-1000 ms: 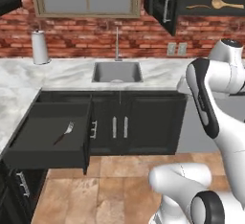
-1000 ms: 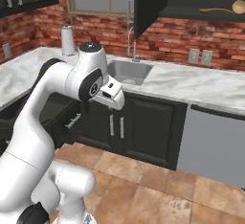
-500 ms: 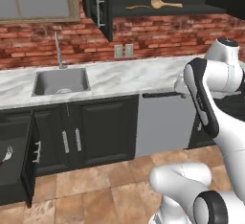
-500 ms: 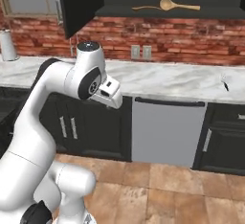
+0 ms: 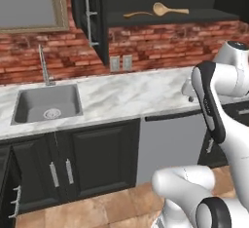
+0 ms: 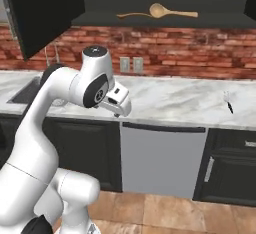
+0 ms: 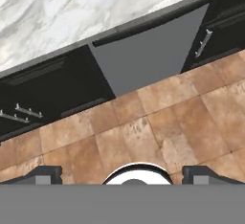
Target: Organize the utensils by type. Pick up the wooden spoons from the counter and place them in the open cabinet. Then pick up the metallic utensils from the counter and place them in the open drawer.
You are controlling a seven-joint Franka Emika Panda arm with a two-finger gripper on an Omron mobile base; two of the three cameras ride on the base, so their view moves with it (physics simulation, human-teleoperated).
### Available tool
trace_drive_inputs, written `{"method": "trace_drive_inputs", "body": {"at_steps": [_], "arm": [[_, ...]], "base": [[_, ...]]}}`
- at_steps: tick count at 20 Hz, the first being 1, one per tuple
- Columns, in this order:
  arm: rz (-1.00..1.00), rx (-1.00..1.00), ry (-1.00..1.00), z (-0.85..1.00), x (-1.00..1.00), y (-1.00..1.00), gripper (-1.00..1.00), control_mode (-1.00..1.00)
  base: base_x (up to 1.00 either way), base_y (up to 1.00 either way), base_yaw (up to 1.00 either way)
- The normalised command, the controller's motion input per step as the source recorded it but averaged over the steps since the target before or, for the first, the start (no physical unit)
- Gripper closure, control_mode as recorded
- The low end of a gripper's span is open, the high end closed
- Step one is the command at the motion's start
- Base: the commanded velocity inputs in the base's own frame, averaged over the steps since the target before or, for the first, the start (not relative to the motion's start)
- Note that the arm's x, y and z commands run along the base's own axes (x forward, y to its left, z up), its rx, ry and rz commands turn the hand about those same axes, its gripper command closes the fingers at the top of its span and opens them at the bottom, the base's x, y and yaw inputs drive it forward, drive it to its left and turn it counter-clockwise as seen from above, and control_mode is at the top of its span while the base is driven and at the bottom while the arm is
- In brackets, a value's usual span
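Note:
Two wooden spoons lie on the shelf of the open cabinet (image 5: 160,20): a larger light-tan one (image 5: 168,10) and a thinner orange-brown one (image 5: 135,14). From the right base view they show as the larger spoon (image 6: 165,12) and the thinner spoon (image 6: 131,15). A small fork with a silver head and a dark handle (image 6: 229,104) lies on the counter (image 6: 175,100) at the far right. My gripper (image 7: 123,175) is open and holds nothing. It hangs in front of the counter edge and points down at the tiled floor. My hand (image 6: 118,101) sits well left of the fork. The open drawer (image 5: 9,198) shows its front at the lower left.
A steel sink (image 5: 46,103) with a faucet (image 5: 44,66) is set in the counter at the left. A grey dishwasher panel (image 7: 143,55) sits under the counter between black lower cabinets (image 5: 92,156). The open cabinet door (image 6: 42,13) juts out at the upper left.
The whole scene has slid left in both base views, so the base has driven right along the counter. The drawer has slipped almost out of view. The gripper stays open.

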Motion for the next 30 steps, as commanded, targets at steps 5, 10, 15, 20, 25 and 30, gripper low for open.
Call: {"method": "trace_drive_inputs", "body": {"at_steps": [5, 10, 15, 20, 25, 30], "arm": [[0.0, 0.0, 0.0, 0.0, 0.0, 0.0, -1.0, 1.0], [0.0, 0.0, 0.0, 0.0, 0.0, 0.0, -1.0, 1.0], [0.0, 0.0, 0.0, 0.0, 0.0, 0.0, -1.0, 1.0], [0.0, 0.0, 0.0, 0.0, 0.0, 0.0, -1.0, 1.0], [0.0, 0.0, 0.0, 0.0, 0.0, 0.0, -1.0, 1.0], [0.0, 0.0, 0.0, 0.0, 0.0, 0.0, -1.0, 1.0]], "base": [[0.78, -0.6, 0.08], [0.06, -1.0, 0.0], [0.01, -0.99, 0.0], [0.66, -0.52, 0.1], [0.54, -0.19, 0.32], [0.68, -0.17, 0.2]]}}
